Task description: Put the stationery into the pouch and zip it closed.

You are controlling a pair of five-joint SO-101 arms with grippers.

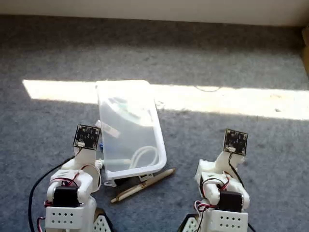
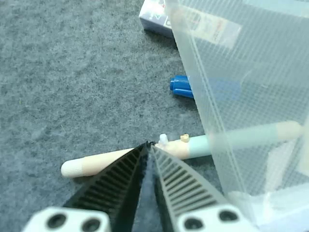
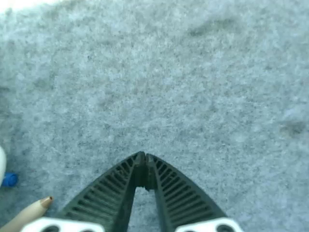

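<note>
Just past the left gripper (image 2: 148, 145), its jaws together, lies the pen (image 2: 96, 163), perhaps touching.

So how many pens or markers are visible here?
3. A beige pen lies by the end of the pouch nearest the arms. A cream-and-mint pen and a blue-capped one poke out from its side by the left gripper. The pouch may hide more.

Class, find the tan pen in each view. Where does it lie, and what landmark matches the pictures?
High view: tan pen lies slanted off the pouch's near end, between the arms.
Left wrist view: a different, paler pen at the left gripper's tips.
Right wrist view: the tan pen's brown-tipped end beside the right gripper.
Landmark: grey carpet in all three.
</note>
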